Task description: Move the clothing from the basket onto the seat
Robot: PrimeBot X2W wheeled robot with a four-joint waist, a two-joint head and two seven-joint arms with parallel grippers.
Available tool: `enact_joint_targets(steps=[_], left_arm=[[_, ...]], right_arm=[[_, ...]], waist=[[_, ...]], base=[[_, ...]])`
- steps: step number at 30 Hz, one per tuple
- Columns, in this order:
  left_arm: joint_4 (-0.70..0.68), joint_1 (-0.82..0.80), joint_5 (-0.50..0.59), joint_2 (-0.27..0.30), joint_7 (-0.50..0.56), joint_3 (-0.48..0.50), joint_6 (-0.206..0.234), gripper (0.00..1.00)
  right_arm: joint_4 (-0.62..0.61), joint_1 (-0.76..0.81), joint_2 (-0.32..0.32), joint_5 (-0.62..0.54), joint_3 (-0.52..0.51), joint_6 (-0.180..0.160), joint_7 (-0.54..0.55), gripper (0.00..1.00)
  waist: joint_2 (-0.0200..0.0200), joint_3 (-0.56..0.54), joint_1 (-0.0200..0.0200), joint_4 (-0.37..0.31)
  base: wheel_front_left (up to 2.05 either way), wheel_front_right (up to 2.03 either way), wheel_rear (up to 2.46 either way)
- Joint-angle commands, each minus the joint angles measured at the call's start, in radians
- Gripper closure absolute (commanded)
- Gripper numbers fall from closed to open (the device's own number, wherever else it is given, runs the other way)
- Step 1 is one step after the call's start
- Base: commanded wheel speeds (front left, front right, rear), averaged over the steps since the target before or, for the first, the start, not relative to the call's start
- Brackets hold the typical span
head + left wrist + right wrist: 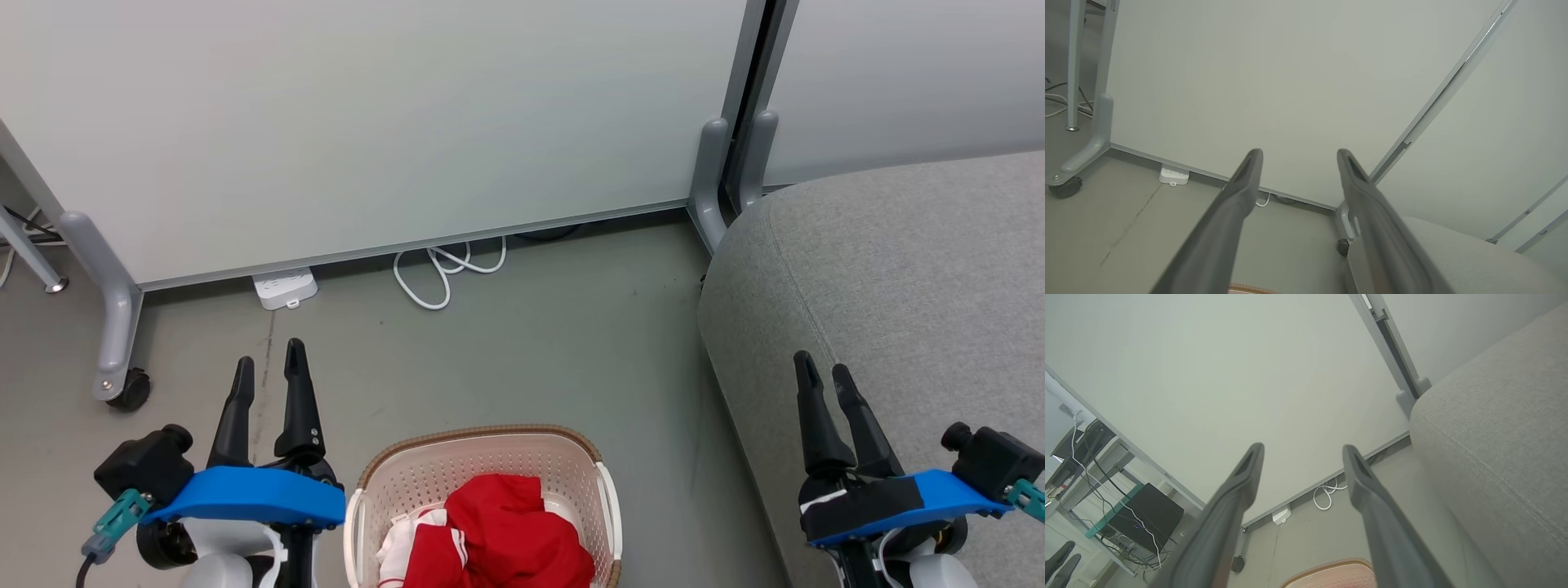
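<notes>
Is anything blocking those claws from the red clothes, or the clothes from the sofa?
Nothing visible does. The clothing lies uncovered in the open basket, between the left gripper and right gripper; only floor separates basket and seat.

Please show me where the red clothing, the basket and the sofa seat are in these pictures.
the clothing (506, 531), head view, on the middle of the red heap.
the basket (457, 469), head view, on its perforated far wall.
the seat (898, 269), head view, on its bare grey top.
</notes>
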Motion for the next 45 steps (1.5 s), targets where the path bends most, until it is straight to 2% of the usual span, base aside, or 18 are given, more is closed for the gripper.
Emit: enact_joint_targets(steps=[1, 21, 45], left_arm=[[-0.006, -0.025, 0.025, 0.007, -0.008, -0.004, 0.003, 0.00], [0.035, -0.030, 0.255, 0.007, -0.057, -0.044, -0.004, 0.00], [0.074, -0.039, 0.447, 0.007, -0.107, -0.072, -0.012, 0.00]], right_arm=[[-0.007, -0.026, -0.007, -0.021, 0.003, 0.002, -0.008, 0.00], [0.024, -0.027, -0.009, -0.236, 0.020, 0.002, -0.057, 0.00], [0.059, -0.036, -0.010, -0.427, 0.040, 0.003, -0.108, 0.00]], waist=[[0.0000, 0.000, 0.0000, 0.000], [0.0000, 0.000, 0.0000, 0.004], [0.0000, 0.004, 0.0000, 0.007]], base=[[0.00, 0.00, 0.00], [0.00, 0.00, 0.00], [0.00, 0.00, 0.00]])
